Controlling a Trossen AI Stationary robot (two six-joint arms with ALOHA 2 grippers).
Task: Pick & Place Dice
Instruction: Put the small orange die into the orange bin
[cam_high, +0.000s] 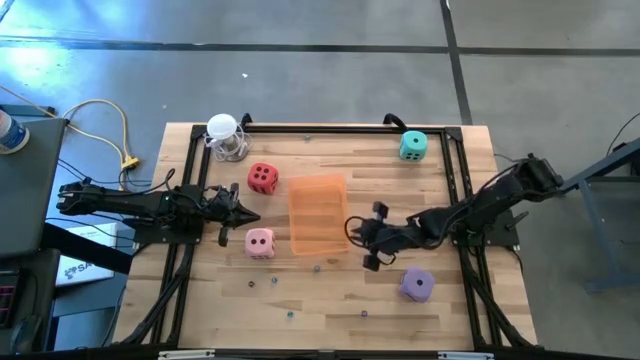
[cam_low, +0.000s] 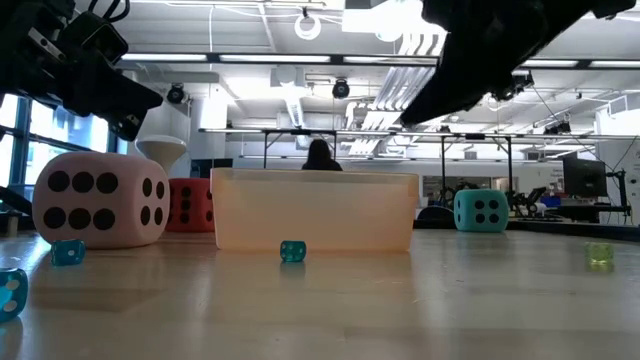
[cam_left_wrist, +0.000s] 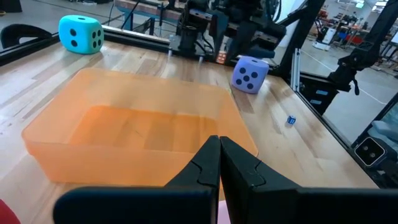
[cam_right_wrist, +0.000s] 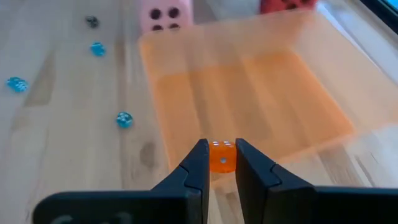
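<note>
Your right tool (cam_right_wrist: 221, 163) clamped on small orange die (cam_right_wrist: 222, 155), just short of orange tray (cam_high: 318, 192) rim; drop still ahead. Tray looks bare.

Left tool (cam_left_wrist: 219, 163) pressed together, holding nothing, beside pink die (cam_high: 260, 242).

Red die (cam_high: 263, 178), teal die (cam_high: 413, 146), purple die (cam_high: 417, 284) on bench (cam_high: 340, 150), outside tray.

Small blue dice (cam_right_wrist: 124, 119) scattered; count unclear.

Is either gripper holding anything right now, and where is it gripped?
The right gripper pinches a tiny translucent orange die by two opposite side faces, at the orange tray's edge. The left gripper is shut, empty.
</note>
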